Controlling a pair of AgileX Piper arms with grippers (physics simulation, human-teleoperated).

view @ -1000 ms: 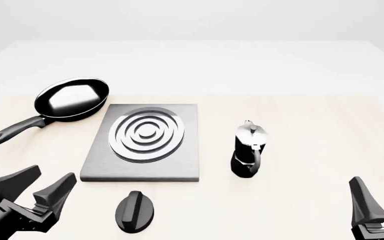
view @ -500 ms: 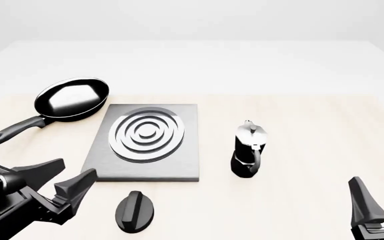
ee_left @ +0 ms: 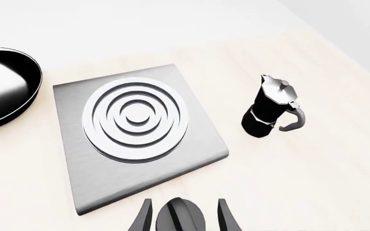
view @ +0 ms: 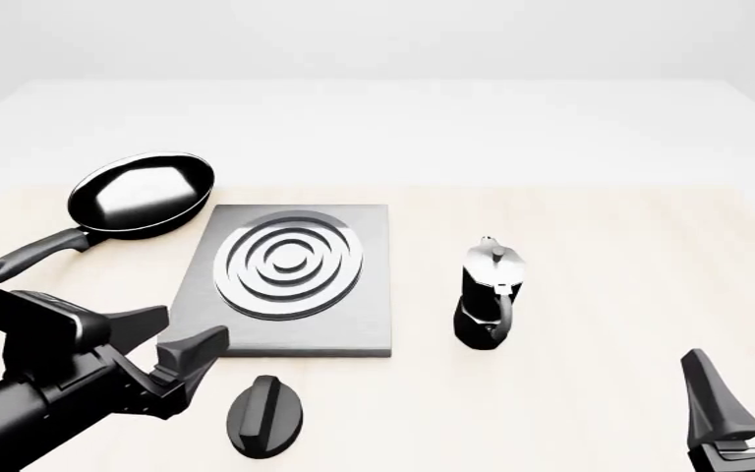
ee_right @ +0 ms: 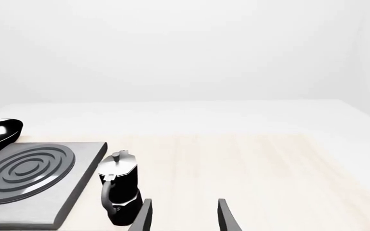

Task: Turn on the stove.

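From the left, the pan [view: 142,195] lies beyond the left arm, clear of my path, so I ignore it. My left gripper [view: 168,346] hangs with its fingers apart, just left of the knob [view: 264,416] and not touching it. The knob sits on the table just in front of the stove [view: 207,310], near its front edge. In the left wrist view the knob [ee_left: 180,217] shows between the two fingers, so the line looks good. I judge the step is to straddle the ridge: I want to come down with one finger either side of it, close squarely, then twist about the knob's centre without dragging it. The pot [view: 491,293] stands right of the stove, well apart. My right gripper [view: 745,393] idles, fingers apart, holding nothing.
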